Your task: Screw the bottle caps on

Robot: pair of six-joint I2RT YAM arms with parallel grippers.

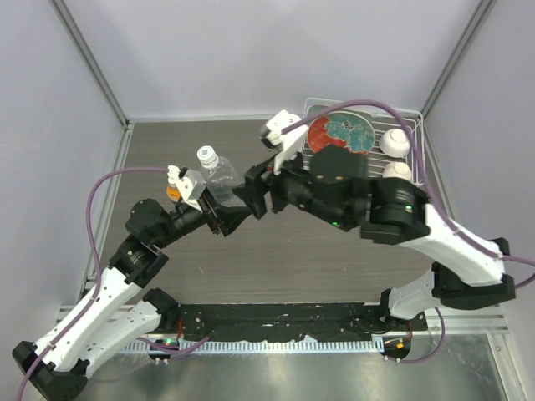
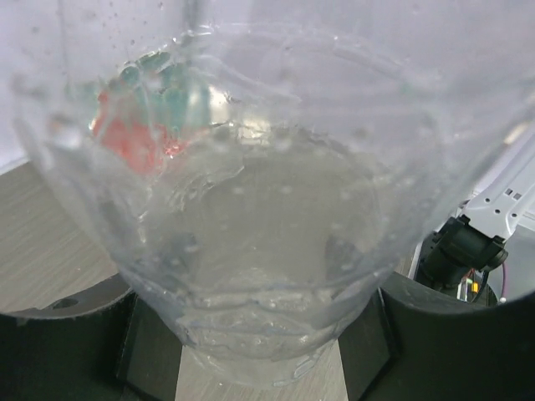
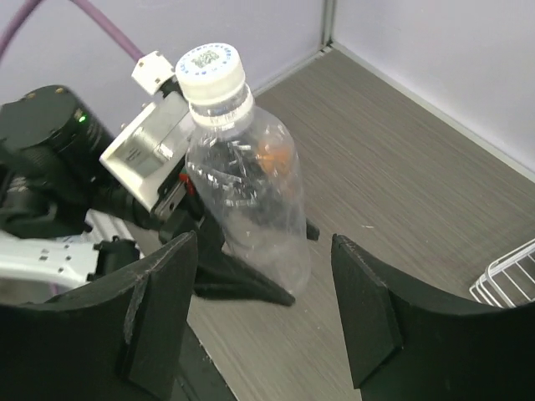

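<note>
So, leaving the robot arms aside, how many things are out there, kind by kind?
Bottles: 2, the clear bottle and the orange bottle, mostly hidden
Caps: 1 visible, the white cap on the clear bottle
White balls: 2
Plate: 1
Wire rack: 1
Total: 7

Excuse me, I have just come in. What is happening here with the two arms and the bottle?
The left tool grips the clear bottle around its lower body, slightly tilted. The white cap sits on the bottle's neck. The right tool is open in front of the bottle, not touching it. The orange bottle is partly hidden behind the left arm.
</note>
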